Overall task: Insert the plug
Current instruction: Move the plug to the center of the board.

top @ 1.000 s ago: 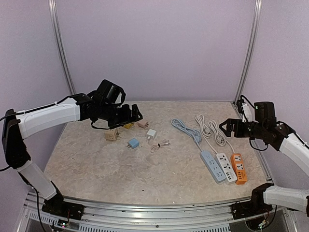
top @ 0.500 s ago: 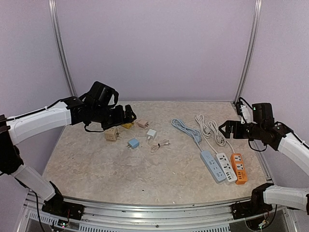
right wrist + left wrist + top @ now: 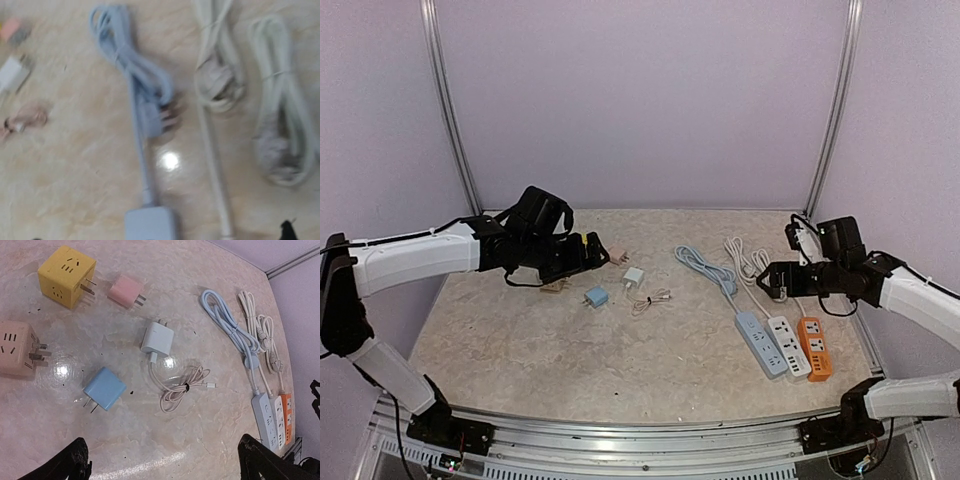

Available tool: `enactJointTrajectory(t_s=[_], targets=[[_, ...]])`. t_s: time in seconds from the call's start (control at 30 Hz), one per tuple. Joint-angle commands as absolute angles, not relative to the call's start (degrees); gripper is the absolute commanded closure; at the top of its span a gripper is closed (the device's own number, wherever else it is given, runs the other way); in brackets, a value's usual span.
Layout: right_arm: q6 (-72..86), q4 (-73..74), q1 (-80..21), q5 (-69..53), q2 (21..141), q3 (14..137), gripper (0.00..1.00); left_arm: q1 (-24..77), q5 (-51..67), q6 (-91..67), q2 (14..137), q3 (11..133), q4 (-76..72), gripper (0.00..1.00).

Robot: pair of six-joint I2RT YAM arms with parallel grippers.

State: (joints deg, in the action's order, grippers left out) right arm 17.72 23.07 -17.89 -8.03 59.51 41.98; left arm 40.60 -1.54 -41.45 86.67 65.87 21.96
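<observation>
Several plugs lie at the table's left centre: a yellow cube [image 3: 66, 276], a pink plug [image 3: 127, 291], a white charger [image 3: 157, 339] with a coiled pink cable [image 3: 182, 390], a blue plug [image 3: 104, 388] [image 3: 596, 296] and a beige cube [image 3: 16, 349]. Blue [image 3: 761, 343], white [image 3: 788, 345] and orange [image 3: 814, 347] power strips lie at the right. My left gripper [image 3: 595, 252] [image 3: 162, 470] is open and empty, above the plugs. My right gripper [image 3: 772, 280] [image 3: 160, 237] is open and empty, above the strips' cords.
The blue strip's bundled cord [image 3: 135, 60] and its plug [image 3: 152, 120] lie under my right wrist. Two bundled white cords [image 3: 220, 80] [image 3: 282, 125] lie to their right. The right wrist view is blurred. Walls enclose the table on three sides.
My left gripper has moved down and right over the plugs. My right gripper has moved left, over the cords.
</observation>
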Motion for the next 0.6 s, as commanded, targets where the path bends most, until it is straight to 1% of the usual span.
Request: enactJointTrajectory(t_s=[0.0, 0.1, 0.3, 0.43, 0.57], targets=[[18.3, 21.9, -24.3, -4.6, 64.3, 42.1, 0.0, 41.8, -0.4, -43.5, 91.3, 68.6, 21.6, 0.01], [18.3, 21.6, -27.8, -1.2, 67.8, 42.9, 0.0, 43.4, -1.5, -43.1, 95.5, 72.1, 23.6, 0.01], [17.1, 22.5, -29.8, -0.4, 72.3, 44.5, 0.0, 47.4, -10.4, -37.3, 107.1, 84.3, 32.8, 0.01], [16.9, 23.0, -30.2, 1.2, 72.3, 45.1, 0.0, 47.7, -14.3, -34.2, 114.8, 93.2, 39.6, 0.01], [17.5, 22.4, -30.3, 1.7, 70.9, 43.9, 0.0, 47.8, -16.7, -32.8, 120.7, 98.1, 42.0, 0.01]])
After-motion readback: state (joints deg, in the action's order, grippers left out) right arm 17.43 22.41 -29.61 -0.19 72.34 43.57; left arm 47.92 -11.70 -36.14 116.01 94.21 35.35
